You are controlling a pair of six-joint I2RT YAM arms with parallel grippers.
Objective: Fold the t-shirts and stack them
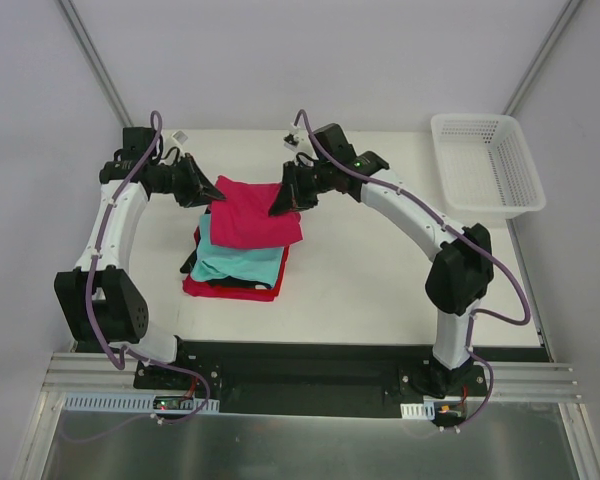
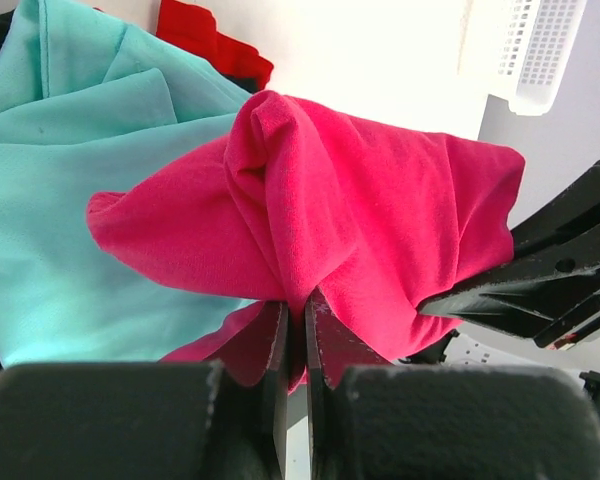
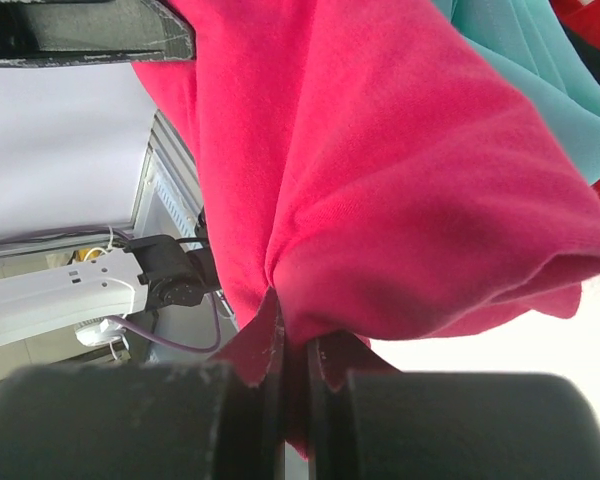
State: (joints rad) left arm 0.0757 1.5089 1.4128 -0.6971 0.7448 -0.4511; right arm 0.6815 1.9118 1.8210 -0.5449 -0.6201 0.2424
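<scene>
Top external: t-shirts [image 1: 242, 245] on table [image 1: 380, 290], outside basket [image 1: 485, 165]

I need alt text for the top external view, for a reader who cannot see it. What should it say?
The left gripper and the right gripper pinch the far corners of a folded magenta-pink t-shirt over a stack of a teal t-shirt, a dark t-shirt and a red t-shirt. A white mesh basket stands at the table's far right.
</scene>
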